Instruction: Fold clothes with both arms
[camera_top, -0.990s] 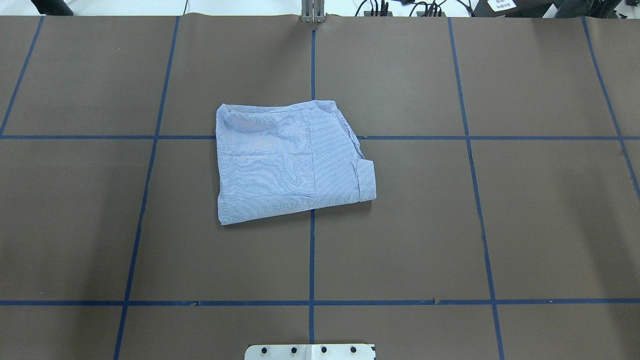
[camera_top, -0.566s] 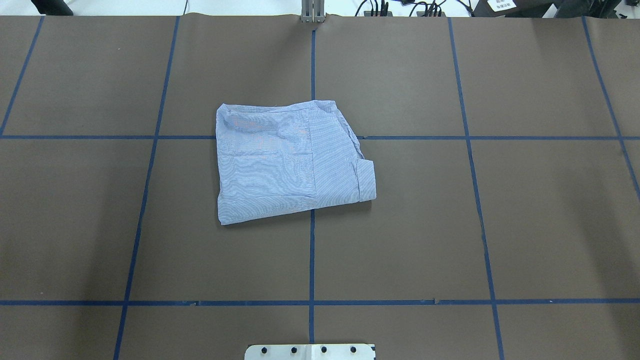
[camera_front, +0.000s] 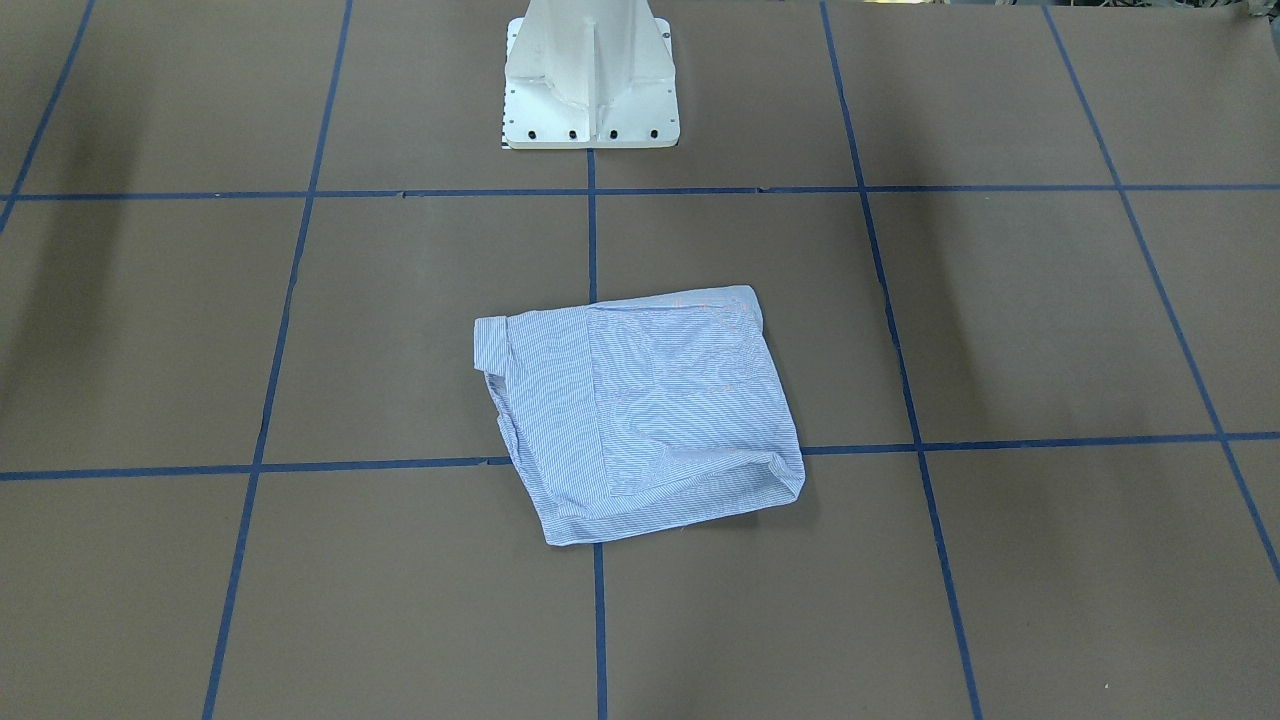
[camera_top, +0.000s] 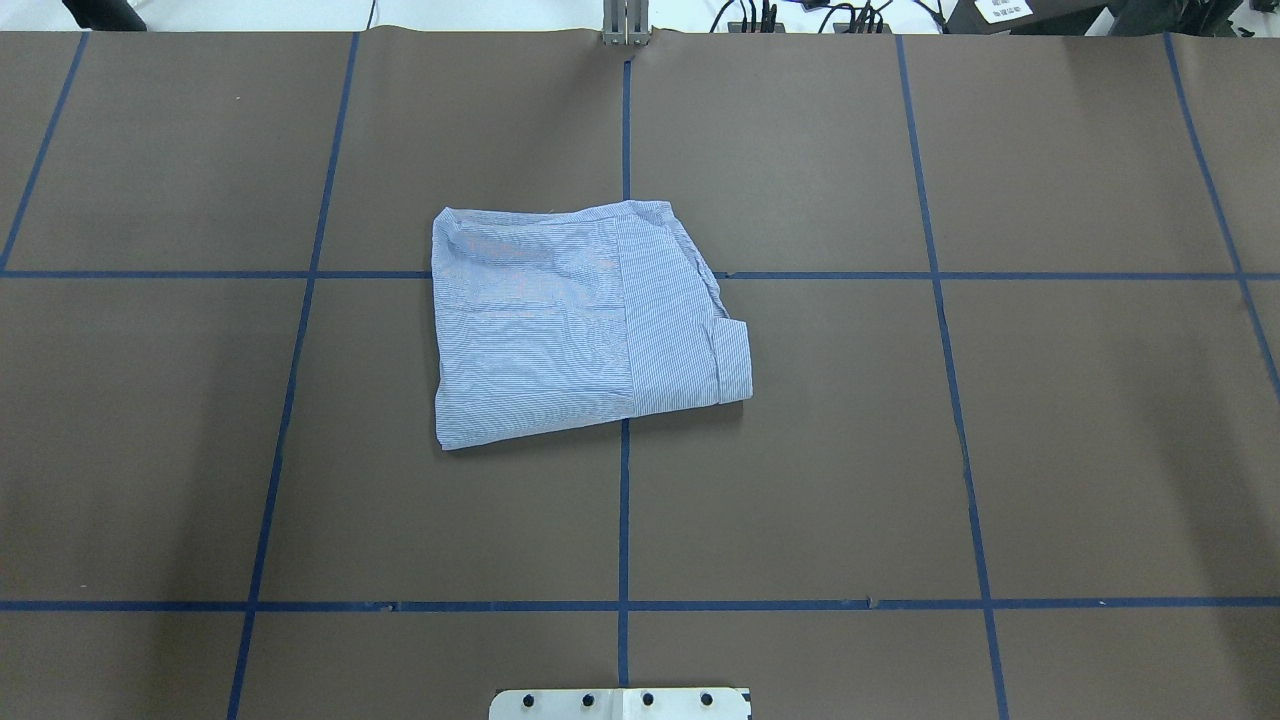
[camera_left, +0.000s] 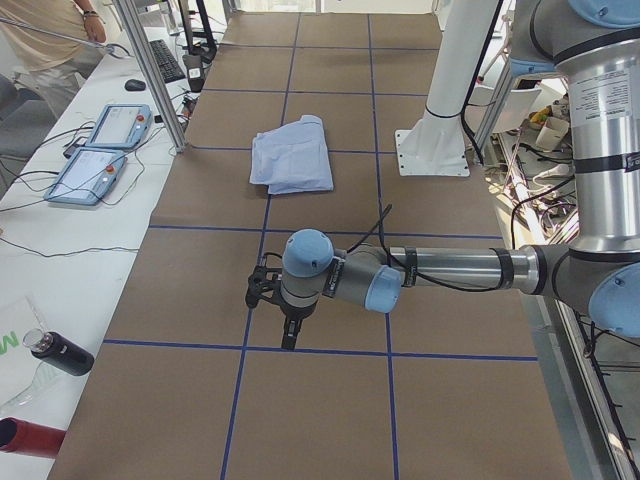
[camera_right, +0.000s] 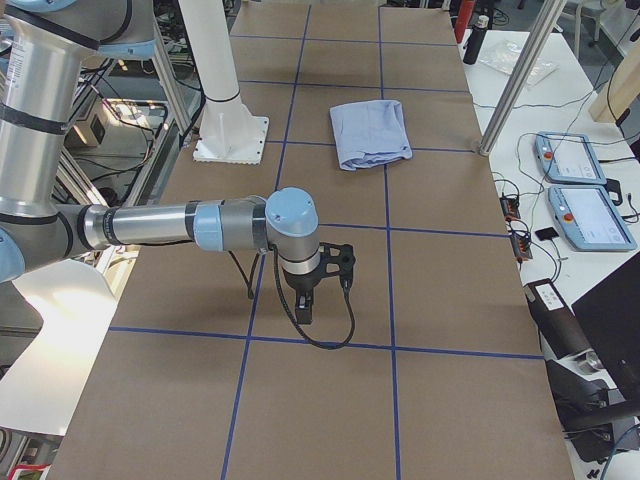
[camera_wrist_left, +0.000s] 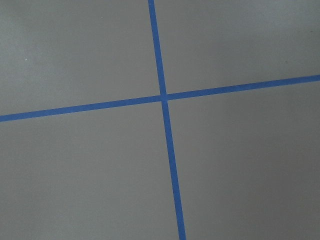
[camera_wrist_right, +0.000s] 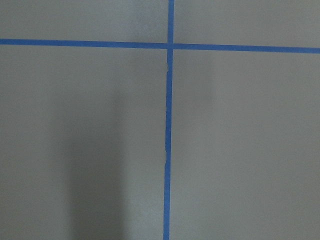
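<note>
FOLDED AND WAITING: My shirt (camera_top: 560, 330) lies as a compact packet on the table (camera_top: 1050, 450), toward 12 o'clock from my base plate (camera_top: 620, 703) in the overhead view. My left gripper (camera_left: 289, 342) and right gripper (camera_right: 305, 318) hang over the brown surface well apart from it, and I cannot tell their jaw spread from the side cameras. The folding looks finished to me, and any next move would call for bringing both grippers in to square the loose edges. The packet's long axis runs roughly 9 to 3 o'clock, with its cuff (camera_top: 732, 360) jutting toward 4.
</note>
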